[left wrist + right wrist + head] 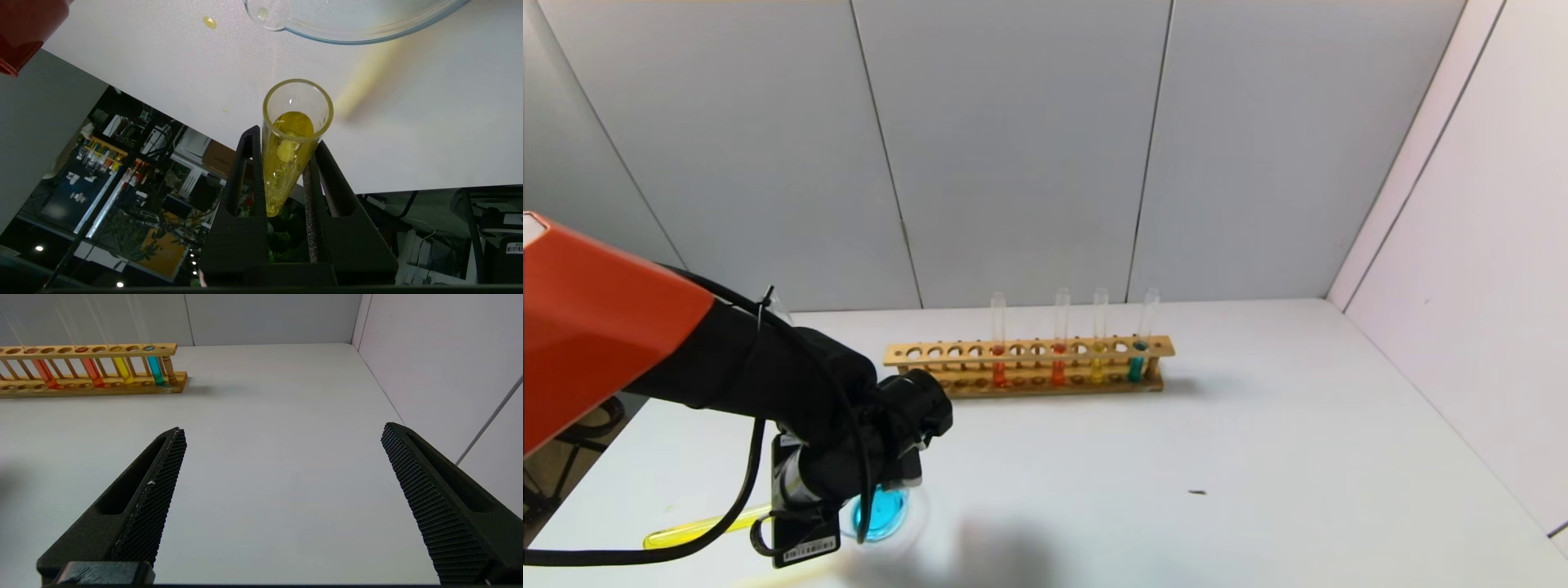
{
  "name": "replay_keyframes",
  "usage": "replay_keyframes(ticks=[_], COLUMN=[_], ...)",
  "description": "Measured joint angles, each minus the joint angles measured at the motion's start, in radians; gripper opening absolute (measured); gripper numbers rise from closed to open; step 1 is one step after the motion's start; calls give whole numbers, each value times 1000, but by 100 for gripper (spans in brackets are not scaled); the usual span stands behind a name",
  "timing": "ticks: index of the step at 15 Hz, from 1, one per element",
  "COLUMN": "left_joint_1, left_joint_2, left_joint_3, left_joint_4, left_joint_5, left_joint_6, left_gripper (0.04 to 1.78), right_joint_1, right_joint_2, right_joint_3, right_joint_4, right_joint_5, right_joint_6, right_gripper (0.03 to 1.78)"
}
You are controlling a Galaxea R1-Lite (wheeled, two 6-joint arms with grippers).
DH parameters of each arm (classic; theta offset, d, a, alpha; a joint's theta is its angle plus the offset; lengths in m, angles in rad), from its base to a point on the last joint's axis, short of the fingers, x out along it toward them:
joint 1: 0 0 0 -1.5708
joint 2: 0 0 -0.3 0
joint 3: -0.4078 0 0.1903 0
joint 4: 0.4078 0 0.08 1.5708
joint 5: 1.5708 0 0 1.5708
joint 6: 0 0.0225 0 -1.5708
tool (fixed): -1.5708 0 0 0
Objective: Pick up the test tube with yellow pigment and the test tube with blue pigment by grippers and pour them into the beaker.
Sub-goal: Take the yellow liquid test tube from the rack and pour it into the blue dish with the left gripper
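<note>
Yellow-pigment test tube, a slim clear glass tube with bright yellow liquid, is clamped between the 2 black fingers of the left pincer, its open mouth pointing toward the beaker. In the head view this tube lies nearly level, sticking out to the left of the beaker. The low, wide clear glass beaker stands on the white tabletop just beside the left pincer and holds bright blue liquid; the black wrist hides part of it. In the left wrist view the beaker's rim and pouring lip lie just beyond the tube's mouth, with a small yellow drop on the tabletop near the lip and a dark red opaque cup farther off to the side.

Behind the beaker, well apart from it, a long wooden rack holds 4 upright tubes: 2 with orange-red liquid, 1 with yellow liquid, and the blue-pigment test tube at the rack's right end.

The right pincer hangs above bare tabletop to the right of the rack, its 2 black textured fingers spread wide and gripping nothing.
</note>
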Motion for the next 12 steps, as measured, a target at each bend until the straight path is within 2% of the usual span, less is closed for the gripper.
replay_keyframes(ticks=[12], left_joint_1=[-38], left_joint_2=[71], left_joint_3=[-128], left_joint_4=[239], left_joint_5=[21], left_joint_6=[1], left_gripper=[31], right_joint_1=[0], right_joint_2=[0], right_joint_3=[0], right_joint_4=[0], right_joint_5=[0], right_joint_6=[0], right_gripper=[174])
